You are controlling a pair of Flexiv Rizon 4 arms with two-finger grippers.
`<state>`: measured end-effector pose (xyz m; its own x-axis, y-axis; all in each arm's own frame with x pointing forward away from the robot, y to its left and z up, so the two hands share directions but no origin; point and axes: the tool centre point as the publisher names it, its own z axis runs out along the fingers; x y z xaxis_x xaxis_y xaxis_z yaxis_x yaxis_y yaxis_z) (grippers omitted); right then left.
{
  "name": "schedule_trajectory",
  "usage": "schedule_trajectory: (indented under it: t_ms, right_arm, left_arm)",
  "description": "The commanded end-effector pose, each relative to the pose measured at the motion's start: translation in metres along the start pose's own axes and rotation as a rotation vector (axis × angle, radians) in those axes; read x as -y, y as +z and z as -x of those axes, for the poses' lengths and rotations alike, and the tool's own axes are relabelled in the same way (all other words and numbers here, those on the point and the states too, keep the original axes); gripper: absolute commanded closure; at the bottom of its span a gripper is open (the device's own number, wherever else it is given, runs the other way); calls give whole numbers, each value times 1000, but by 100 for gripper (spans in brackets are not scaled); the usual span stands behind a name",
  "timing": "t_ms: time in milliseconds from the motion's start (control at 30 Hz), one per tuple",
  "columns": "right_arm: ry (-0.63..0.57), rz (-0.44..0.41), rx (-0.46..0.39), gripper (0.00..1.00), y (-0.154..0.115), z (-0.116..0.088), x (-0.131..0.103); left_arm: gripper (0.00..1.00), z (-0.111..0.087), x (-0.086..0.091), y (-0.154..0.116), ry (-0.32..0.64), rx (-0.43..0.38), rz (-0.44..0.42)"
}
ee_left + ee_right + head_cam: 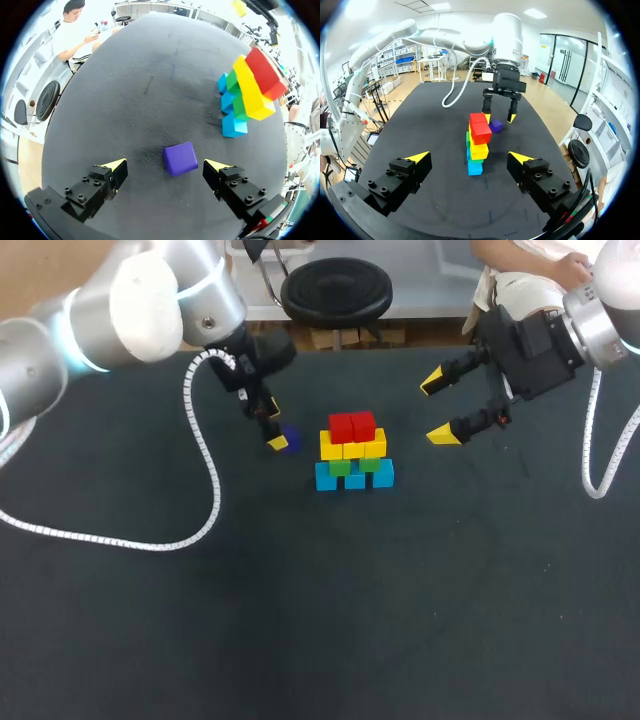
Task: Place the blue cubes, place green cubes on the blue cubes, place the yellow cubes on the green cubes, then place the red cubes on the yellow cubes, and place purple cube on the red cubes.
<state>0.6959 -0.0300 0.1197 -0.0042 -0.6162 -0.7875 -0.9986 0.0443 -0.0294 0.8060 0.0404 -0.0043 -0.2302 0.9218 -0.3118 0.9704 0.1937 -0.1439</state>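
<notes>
Here the left pincer (166, 164) straddles the purple cube (180, 158); seemingly not touching.

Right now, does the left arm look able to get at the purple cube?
Probably yes. The left gripper hangs open over the purple cube, which lies on the table between its fingers with nothing else between them; the stack stands apart to one side.

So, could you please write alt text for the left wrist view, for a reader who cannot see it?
A small purple cube lies on the dark table between the open yellow-tipped fingers of the left gripper, touching neither. Further ahead stands a stack of blue, green, yellow and red cubes.
</notes>
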Motion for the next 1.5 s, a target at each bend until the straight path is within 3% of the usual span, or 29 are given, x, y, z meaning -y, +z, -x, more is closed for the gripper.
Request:
schedule_trajectory:
  t_ms: [33,433,1100,1133,1167,1200,1267,1500]
  right_arm:
    - [0,-2,1,0,0,0,-1]
    - [0,-2,1,0,0,0,-1]
    - [0,-2,1,0,0,0,-1]
    - [0,-2,1,0,0,0,-1]
    - [0,-2,1,0,0,0,-1]
    - [0,-2,1,0,0,0,-1]
    - [0,-2,1,0,0,0,-1]
    - [0,-2,1,0,0,0,-1]
  left_arm:
    - [0,5,-12,0,0,-25,-52]
    - [0,1,-20,7,-28,-52,-52]
    - [0,2,-14,14,-36,-34,-30]
    - [17,2,-13,15,-35,-34,-31]
    - [50,1,-11,16,-35,-35,-32]
    - [71,0,-10,17,-35,-35,-34]
    - [100,-2,-8,19,-38,-36,-39]
    - [100,-8,3,16,-54,-46,-27]
